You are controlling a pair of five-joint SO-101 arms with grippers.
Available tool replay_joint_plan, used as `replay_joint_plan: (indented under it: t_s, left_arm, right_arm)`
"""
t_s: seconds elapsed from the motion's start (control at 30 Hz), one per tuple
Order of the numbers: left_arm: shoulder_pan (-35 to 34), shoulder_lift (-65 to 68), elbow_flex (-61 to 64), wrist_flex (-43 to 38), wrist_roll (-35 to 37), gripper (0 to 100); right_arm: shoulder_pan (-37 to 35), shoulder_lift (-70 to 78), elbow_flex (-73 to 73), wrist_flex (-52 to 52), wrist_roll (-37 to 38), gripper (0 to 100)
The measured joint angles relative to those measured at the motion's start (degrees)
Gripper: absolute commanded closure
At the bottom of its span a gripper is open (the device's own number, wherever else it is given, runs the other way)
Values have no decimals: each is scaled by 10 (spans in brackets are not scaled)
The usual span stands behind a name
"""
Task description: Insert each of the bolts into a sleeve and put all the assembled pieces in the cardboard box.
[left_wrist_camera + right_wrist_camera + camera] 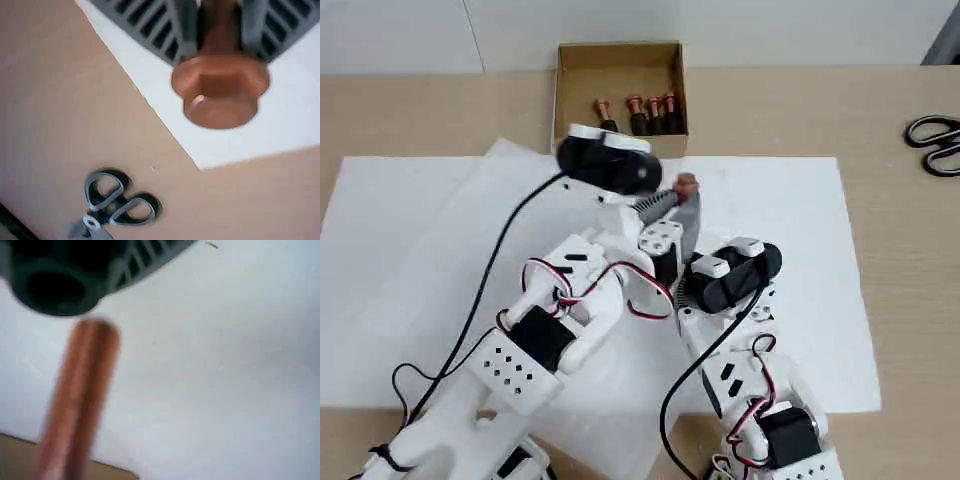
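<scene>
A copper bolt [220, 90] ends just beside a black sleeve [55, 287]; four assembled pieces [642, 113] lie in the cardboard box [620, 58].

i see a copper-orange bolt [220, 90], grey ribbed fingers [145, 20], a black sleeve [55, 287], white paper [420, 250], a pale tan table [880, 110], a brown cardboard box [620, 48], black-handled scissors [935, 145], and white arms [575, 270] with black motors [610, 165] and red wires [640, 305].

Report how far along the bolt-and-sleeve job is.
Done: four assembled pieces lie in the cardboard box. In hand: the left gripper is shut on a copper bolt, the right gripper on a black sleeve, with the bolt's tip at the sleeve's mouth, not yet inside. Left: seat this bolt, then box the piece.
</scene>
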Motion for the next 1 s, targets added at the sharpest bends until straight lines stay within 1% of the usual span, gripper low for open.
replay_joint_plan:
  t_s: [0.13,0.23,0.57,0.7,1.0]
  left_arm:
    - [2,0,33,-48,0,993]
    - [-1,0,47,-65,0,993]
    - [0,0,47,-69,0,993]
    - [18,0,48,-69,0,993]
    - [18,0,66,-73,0,993]
  right_arm:
    - [0,0,0,0,0,995]
    - [0,0,0,0,0,995]
    - [0,0,0,0,0,995]
    - [0,0,0,0,0,995]
    - [-1,0,0,0,0,995]
